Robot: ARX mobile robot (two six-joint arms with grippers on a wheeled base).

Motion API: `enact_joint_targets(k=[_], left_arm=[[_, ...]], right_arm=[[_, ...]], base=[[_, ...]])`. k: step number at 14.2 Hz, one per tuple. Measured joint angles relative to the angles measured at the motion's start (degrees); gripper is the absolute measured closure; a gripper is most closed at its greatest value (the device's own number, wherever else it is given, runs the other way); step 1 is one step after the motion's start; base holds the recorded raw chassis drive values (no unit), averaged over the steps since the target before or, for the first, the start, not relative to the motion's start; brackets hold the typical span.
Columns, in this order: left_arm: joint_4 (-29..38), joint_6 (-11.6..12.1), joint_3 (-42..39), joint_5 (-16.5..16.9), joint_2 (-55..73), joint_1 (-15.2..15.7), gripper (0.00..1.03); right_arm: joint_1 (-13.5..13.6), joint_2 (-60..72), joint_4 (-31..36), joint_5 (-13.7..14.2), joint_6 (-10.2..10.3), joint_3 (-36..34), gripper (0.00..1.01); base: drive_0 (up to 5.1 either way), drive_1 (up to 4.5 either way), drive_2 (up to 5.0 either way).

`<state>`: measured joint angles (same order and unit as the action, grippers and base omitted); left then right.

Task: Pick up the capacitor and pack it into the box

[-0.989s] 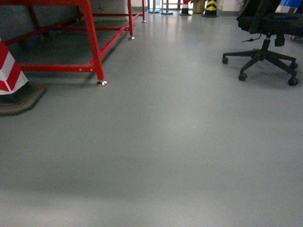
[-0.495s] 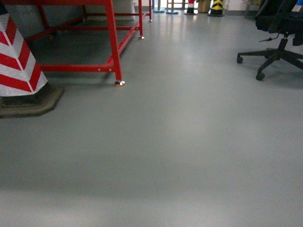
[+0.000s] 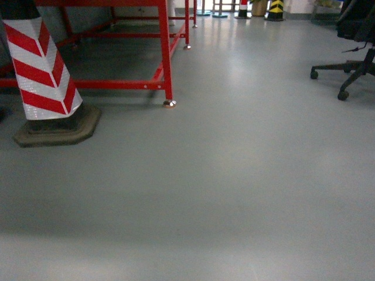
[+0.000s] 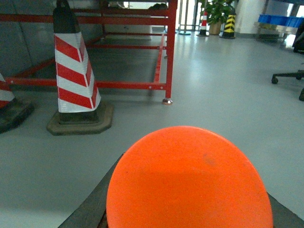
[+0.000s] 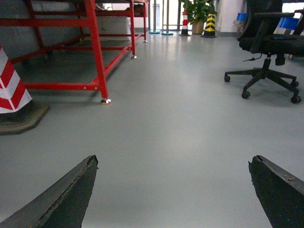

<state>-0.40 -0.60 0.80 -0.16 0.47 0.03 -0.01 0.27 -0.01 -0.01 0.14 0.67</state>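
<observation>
Since a second ago my head view has swung left: the red frame's [image 3: 166,52] foot slid from the left part of the view toward the middle, the striped cone [image 3: 44,70] came fully in at the left, and the office chair [image 3: 351,52] drifted to the right edge.

The grey floor [image 3: 234,187] fills most of every view. The red frame stands at its far left, with the red-and-white cone on a dark base just in front of it. The black chair sits on its castors at the far right. Far back stand a yellow-and-black post [image 3: 275,7] and a potted plant [image 5: 195,9].

My right claw [image 5: 173,190] is spread wide, both dark fingers at the lower corners of its view, nothing between them. My left claw [image 4: 190,190] holds a round orange object [image 4: 190,180] that fills the lower view; I cannot tell how far the jaws are apart.

The box and the capacitor are in none of my views.
</observation>
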Motion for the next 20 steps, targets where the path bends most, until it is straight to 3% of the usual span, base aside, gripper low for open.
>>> enact_joint_targets(k=[20], left_arm=[[0.0,0.0,0.0,0.1,0.0,0.0,0.59]], right_arm=[[0.0,0.0,-0.2,0.0,0.0,0.0,0.03]], base=[[-5.0,2.41,2.4]])
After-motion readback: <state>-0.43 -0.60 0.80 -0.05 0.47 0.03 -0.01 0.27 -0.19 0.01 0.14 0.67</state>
